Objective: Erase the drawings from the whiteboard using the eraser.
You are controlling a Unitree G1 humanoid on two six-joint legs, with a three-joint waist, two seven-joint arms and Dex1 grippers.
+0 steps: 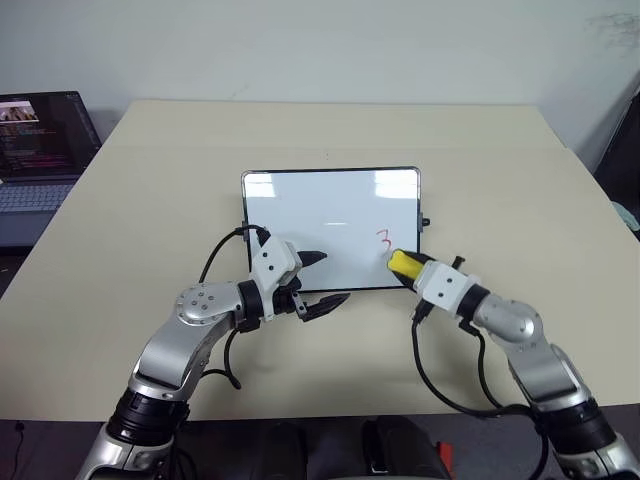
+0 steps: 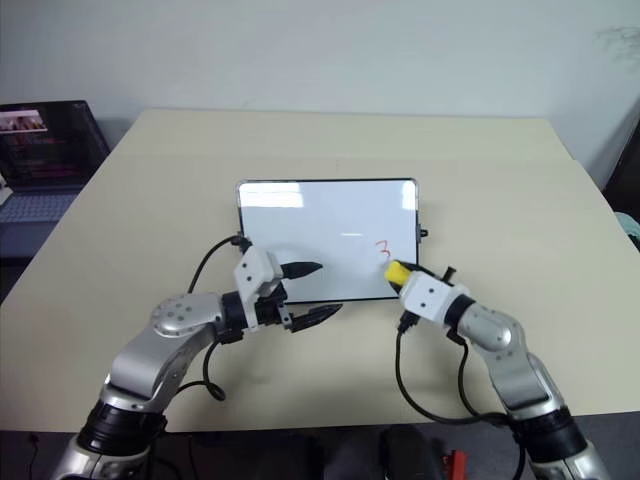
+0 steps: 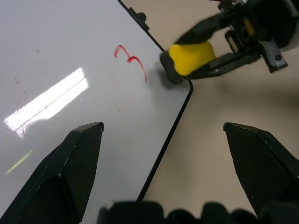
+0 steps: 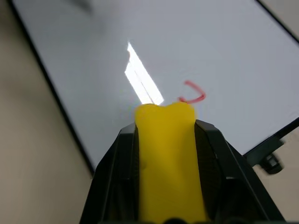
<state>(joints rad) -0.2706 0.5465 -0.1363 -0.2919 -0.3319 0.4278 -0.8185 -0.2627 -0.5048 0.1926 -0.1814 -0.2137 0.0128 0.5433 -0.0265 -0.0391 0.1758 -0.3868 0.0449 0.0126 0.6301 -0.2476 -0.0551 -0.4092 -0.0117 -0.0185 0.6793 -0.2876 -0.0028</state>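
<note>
The whiteboard (image 1: 320, 210) lies flat in the middle of the table, with one red "3"-shaped drawing (image 1: 383, 239) near its right edge. My right gripper (image 1: 401, 265) is shut on the yellow eraser (image 1: 403, 262), which sits at the board's near right corner, just on the near side of the "3". In the right wrist view the eraser (image 4: 166, 154) sticks out between the black fingers (image 4: 117, 158), and its tip covers part of the "3" (image 4: 195, 93). My left gripper (image 1: 320, 279) stands open over the board's near edge, left of centre, with nothing in it.
An open laptop (image 1: 40, 140) stands off the table's far left corner. Black cables loop from both wrists over the near part of the table (image 1: 140, 220). A small black knob (image 1: 426, 221) sticks out on the board's right side.
</note>
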